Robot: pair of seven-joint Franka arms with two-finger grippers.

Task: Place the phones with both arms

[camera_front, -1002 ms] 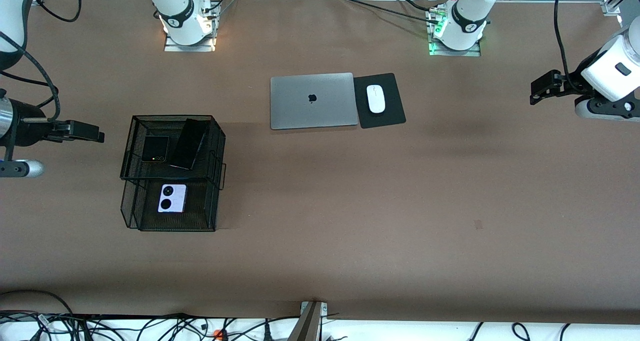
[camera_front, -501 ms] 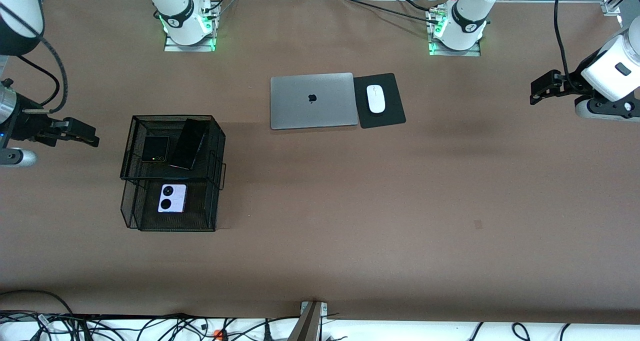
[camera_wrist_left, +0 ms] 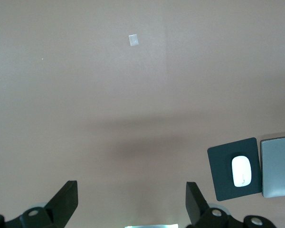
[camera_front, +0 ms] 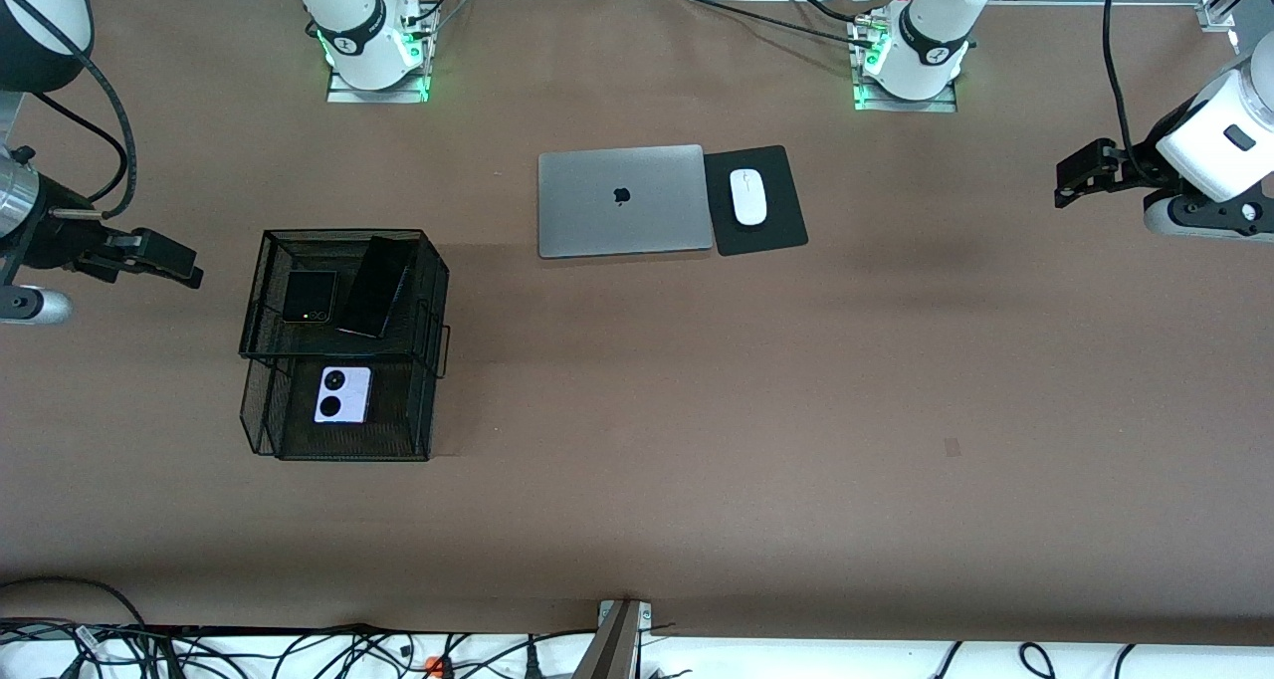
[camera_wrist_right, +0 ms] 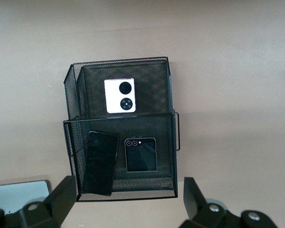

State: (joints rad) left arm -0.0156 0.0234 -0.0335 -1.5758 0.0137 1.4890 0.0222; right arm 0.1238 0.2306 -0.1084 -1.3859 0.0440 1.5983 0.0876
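Note:
A black two-tier wire basket (camera_front: pixel 428 291) stands toward the right arm's end of the table. On its upper tier lie the small black flip phone (camera_front: pixel 309 297) and the long slim black slab (camera_front: pixel 375 286). The pale lilac phone (camera_front: pixel 343 394) with two black circles lies in the lower tier. All three also show in the right wrist view: lilac (camera_wrist_right: pixel 120 95), flip (camera_wrist_right: pixel 141 155), slab (camera_wrist_right: pixel 100 162). My right gripper (camera_front: pixel 184 271) is open and empty, raised beside the basket. My left gripper (camera_front: pixel 1070 186) is open and empty, raised over bare table at the left arm's end.
A closed silver laptop (camera_front: pixel 624 200) lies mid-table near the bases, with a white mouse (camera_front: pixel 747 196) on a black pad (camera_front: pixel 771 236) beside it. The mouse (camera_wrist_left: pixel 242 171) and pad also show in the left wrist view. Cables run along the table's front edge.
My right arm has drawn back and shifted a little at the table's edge beside the basket. The phones, the basket and my left arm have not moved.

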